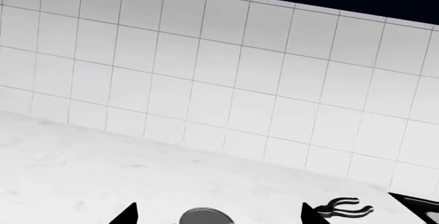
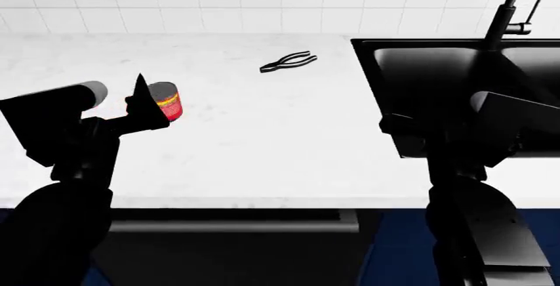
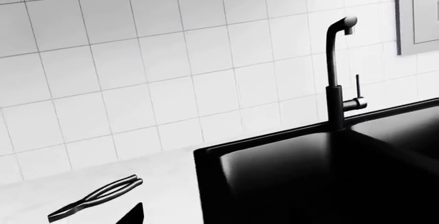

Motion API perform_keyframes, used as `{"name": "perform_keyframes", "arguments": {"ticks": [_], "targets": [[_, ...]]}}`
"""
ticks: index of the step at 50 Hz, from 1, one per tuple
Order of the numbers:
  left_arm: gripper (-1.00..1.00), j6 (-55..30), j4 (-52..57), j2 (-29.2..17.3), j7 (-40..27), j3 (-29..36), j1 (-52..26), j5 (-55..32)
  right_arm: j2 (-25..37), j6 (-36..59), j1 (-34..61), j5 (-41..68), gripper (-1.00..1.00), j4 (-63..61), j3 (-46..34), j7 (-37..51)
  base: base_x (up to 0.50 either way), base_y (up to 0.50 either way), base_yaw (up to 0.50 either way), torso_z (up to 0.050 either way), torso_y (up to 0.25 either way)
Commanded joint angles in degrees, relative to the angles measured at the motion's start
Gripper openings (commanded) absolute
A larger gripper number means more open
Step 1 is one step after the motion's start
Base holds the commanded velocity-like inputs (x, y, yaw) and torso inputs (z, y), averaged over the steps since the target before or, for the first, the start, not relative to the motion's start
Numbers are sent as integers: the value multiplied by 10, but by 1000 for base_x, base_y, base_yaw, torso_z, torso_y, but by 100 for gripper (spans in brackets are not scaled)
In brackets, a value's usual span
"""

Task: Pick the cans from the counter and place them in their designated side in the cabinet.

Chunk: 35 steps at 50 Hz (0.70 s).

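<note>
Standing upright on the white tabletop [image 2: 262, 135], toward its left part, the red can [image 2: 165, 101] sits beyond the spread fingers of the left tool [image 2: 147, 105], which do not press it; its silver top shows in the left wrist view between the two dark fingertips. Black tongs [image 2: 289, 61] lie nearer the tabletop's back edge, left of the black sink [image 2: 437, 69]. The right tool [image 2: 411, 128] hangs over the sink's front edge; I cannot tell whether it is spread or pressed together.
</note>
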Motion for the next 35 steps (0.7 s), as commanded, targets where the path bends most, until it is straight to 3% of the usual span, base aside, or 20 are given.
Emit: {"name": "perform_keyframes", "arguments": {"ticks": [1, 35], "targets": [[100, 2, -2, -2, -1, 1, -1, 1, 3, -2, 1, 6, 100, 4, -8, 1, 0, 500, 0, 0, 0], [100, 8, -5, -10, -6, 6, 0, 15, 14, 20, 14, 48, 100, 23, -32, -22, 19, 500, 0, 0, 0]]}}
